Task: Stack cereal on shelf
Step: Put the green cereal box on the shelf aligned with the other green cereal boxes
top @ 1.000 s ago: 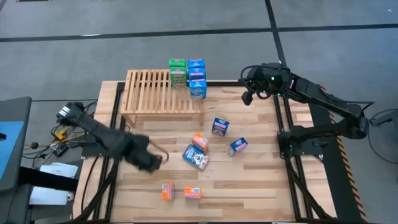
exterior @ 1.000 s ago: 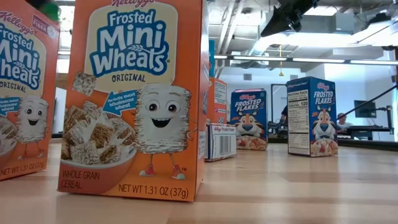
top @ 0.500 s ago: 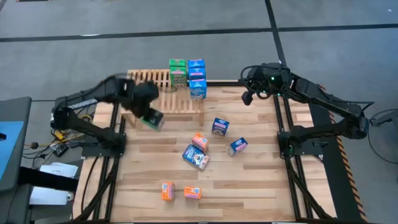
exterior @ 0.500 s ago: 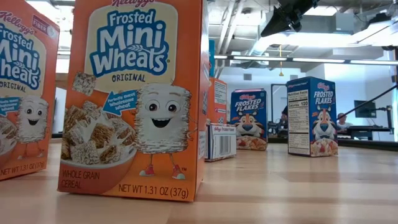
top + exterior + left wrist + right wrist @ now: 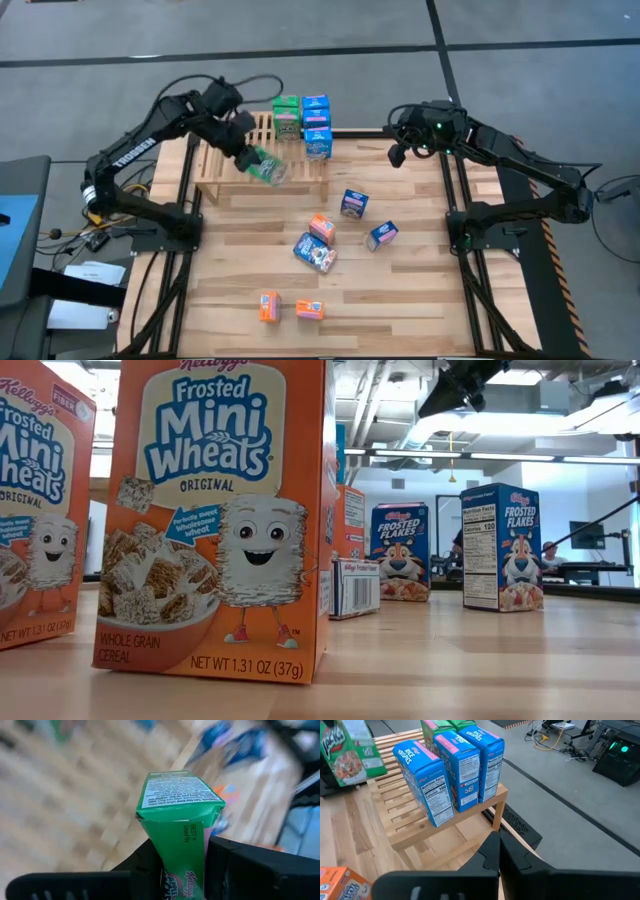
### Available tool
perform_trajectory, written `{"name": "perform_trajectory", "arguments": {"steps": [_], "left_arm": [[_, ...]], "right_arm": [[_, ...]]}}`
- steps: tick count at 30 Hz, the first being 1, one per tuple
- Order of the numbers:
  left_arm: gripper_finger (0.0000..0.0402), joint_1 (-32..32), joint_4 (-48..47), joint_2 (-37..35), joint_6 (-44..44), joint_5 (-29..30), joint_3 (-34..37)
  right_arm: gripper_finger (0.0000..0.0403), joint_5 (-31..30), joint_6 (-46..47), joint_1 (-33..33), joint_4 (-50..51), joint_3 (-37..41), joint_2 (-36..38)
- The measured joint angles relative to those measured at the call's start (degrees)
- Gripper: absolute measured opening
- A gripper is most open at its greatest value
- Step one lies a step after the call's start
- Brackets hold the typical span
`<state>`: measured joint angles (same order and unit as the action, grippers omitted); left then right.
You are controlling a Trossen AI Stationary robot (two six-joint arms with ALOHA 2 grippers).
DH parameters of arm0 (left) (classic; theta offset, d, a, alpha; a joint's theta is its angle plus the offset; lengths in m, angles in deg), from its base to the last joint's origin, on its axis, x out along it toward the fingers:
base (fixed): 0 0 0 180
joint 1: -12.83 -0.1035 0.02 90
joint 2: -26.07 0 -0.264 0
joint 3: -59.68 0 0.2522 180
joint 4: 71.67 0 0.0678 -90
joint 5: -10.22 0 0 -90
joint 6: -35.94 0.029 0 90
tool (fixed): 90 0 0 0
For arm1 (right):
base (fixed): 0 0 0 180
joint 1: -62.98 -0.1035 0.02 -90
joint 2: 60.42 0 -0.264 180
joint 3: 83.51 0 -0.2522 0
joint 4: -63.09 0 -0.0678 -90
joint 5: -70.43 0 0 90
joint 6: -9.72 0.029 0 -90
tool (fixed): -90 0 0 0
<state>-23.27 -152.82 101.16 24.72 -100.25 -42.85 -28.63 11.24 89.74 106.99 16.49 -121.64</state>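
The left wrist view showed what the high view could not: the left gripper [image 5: 182,865], its jaws narrowed onto a green cereal box [image 5: 180,820], gripped it by its lower part so that the white-labelled end panel stuck out ahead of the jaws. In the high view that same box [image 5: 266,166] hung tilted and blurred in the left gripper [image 5: 248,158] over the shelf [image 5: 225,150], apparently clear of the slats, though the view was too poor to be sure.

The right wrist view alone showed the right gripper [image 5: 497,851] with its jaws closed and empty, and ahead of them the blue boxes [image 5: 455,775] upright on the shelf's far corner, green ones behind.

Counted from above: four or five boxes stood on the shelf, two green [image 5: 286,115] and the rest blue [image 5: 317,125]. Loose on the tabletop [image 5: 420,260], between the two sets of jaws, lay three blue boxes [image 5: 352,203], one orange [image 5: 321,228], and two more orange [image 5: 268,306] near the front edge.

The low view showed those orange fronts [image 5: 215,520] close up, printed Frosted Mini Wheats, and the blue ones [image 5: 502,545] as Frosted Flakes.
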Motion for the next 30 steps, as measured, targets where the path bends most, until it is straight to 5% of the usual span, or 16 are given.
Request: {"name": "perform_trajectory", "arguments": {"steps": [3, 6, 17, 21, 26, 30], "left_arm": [[0.008, -1.5, 5.99, 0.08, 0.83, -4.25, -1.07], [0.008, -2.15, 6.09, 1.71, 5.56, -2.27, -6.18], [0.008, -1.61, -22.86, 23.69, 24.4, 2.09, -45.39], [0.008, -0.69, -17.65, 24.58, 31.72, 2.85, -44.92], [0.008, -0.13, -23.11, 26.31, 32.6, 13.46, -44.82], [0.008, 0.01, -22.79, 25.87, 35.19, 10.47, -44.64]], "right_arm": [[0.0017, 0.0, 0.17, 0.0, -0.54, -0.02, 0.0], [0.0017, -0.03, 0.17, 0.0, -1.34, -0.02, 0.0], [0.0017, -0.17, 0.14, 0.0, -4.32, -0.02, -0.02], [0.0017, -0.22, 0.13, 0.02, -5.43, -0.02, -0.02], [0.0017, -0.26, 0.09, 0.36, -5.49, -0.02, -0.02], [0.0017, -0.35, -0.04, 1.59, -5.51, -0.02, -0.07]]}}
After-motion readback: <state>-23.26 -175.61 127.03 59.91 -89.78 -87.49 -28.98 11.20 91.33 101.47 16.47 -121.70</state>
